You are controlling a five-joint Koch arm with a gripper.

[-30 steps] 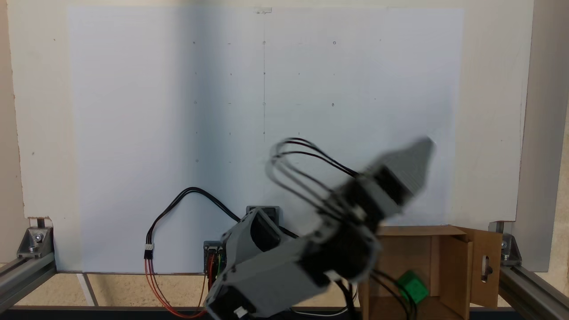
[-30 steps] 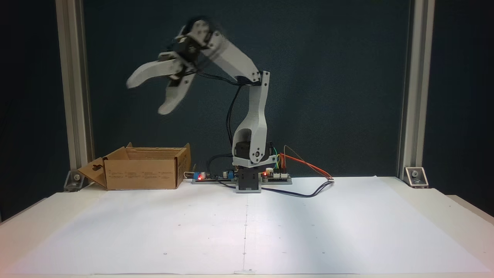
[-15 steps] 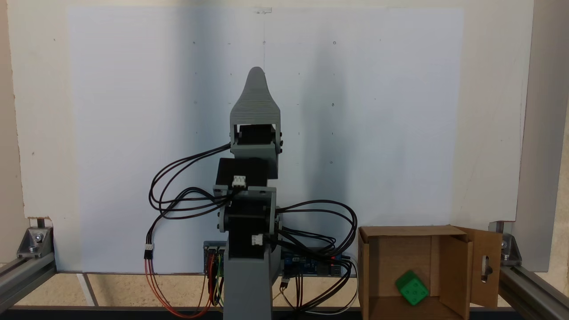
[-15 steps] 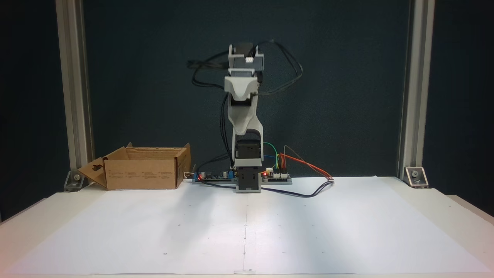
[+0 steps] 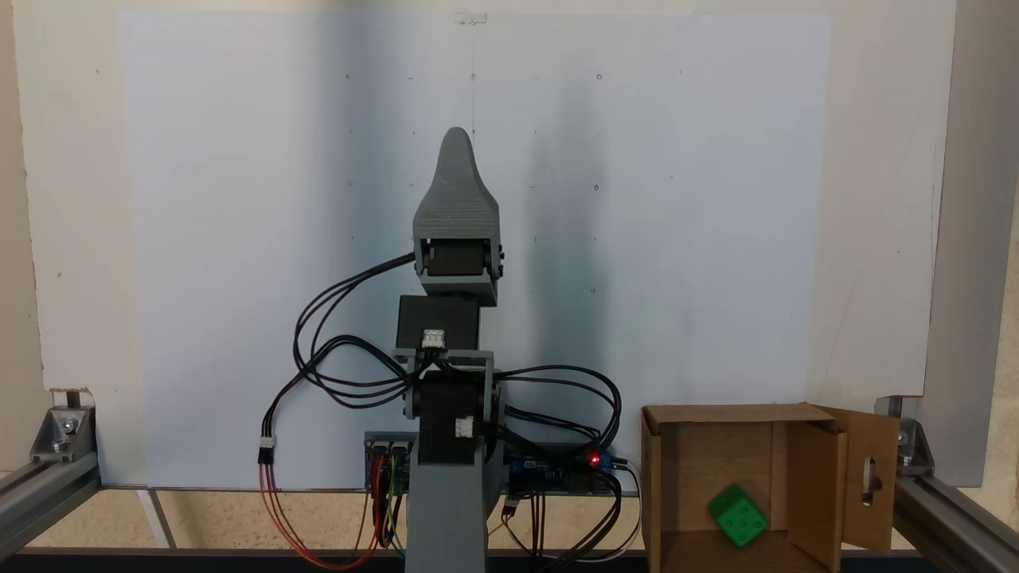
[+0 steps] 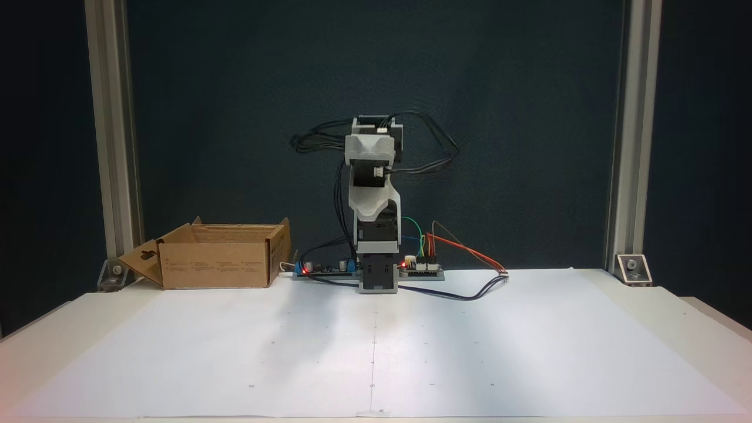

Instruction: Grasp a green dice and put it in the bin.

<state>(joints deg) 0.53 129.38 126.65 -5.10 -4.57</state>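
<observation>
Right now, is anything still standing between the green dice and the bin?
Nothing visible does. The green dice already lies on the floor inside the bin, and the hand is over the paper, away from the box.

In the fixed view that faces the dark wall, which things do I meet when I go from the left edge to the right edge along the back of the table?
Left metal post → the bin → robot arm → coloured wires → right metal post.
</observation>
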